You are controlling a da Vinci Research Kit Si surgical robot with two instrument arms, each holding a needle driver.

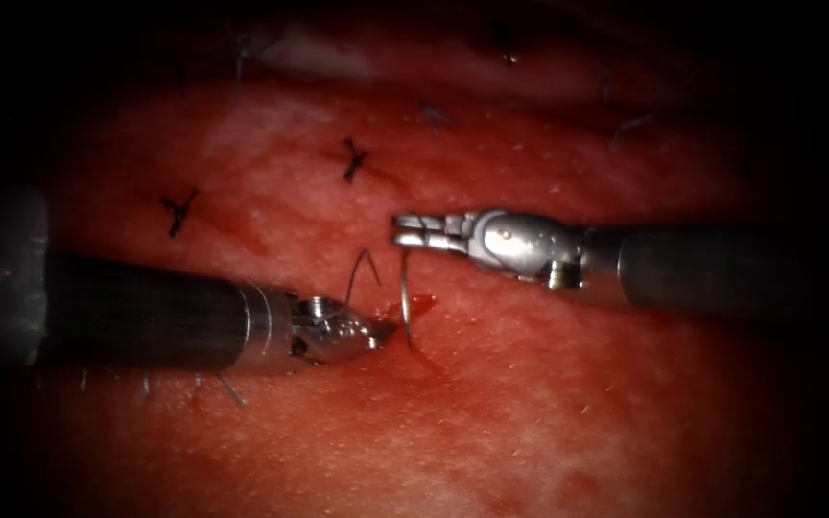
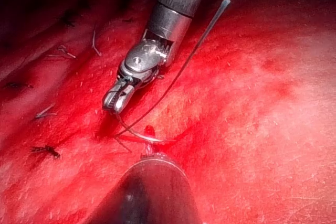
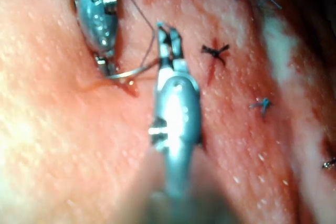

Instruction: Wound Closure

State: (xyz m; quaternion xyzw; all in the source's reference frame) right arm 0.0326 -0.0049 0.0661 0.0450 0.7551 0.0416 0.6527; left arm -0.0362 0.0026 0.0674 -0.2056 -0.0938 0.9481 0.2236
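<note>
Wet red tissue point(image 1: 549, 422), dotted with finished stitches point(image 1: 352, 159), fills the field; right gripper point(image 1: 405, 233) is open at the curved needle's point(image 1: 405, 302) upper end, its lower end in the tissue at the cut. Left gripper point(image 1: 376, 333) rests beside that entry, seemingly closed on tissue to steady it, thread point(image 1: 362, 269) arching above

- My left tool point(image 1: 381, 331) has its tips pressed against the tissue point(image 1: 530, 422); I cannot tell whether its jaws grip anything.
- The needle point(image 1: 405, 307) has its lower end sunk in the tissue just beside those tips, hidden.
- The thread point(image 2: 178, 72) arches above my left tool.
- Both shafts are cut off by the picture's edges.
</note>
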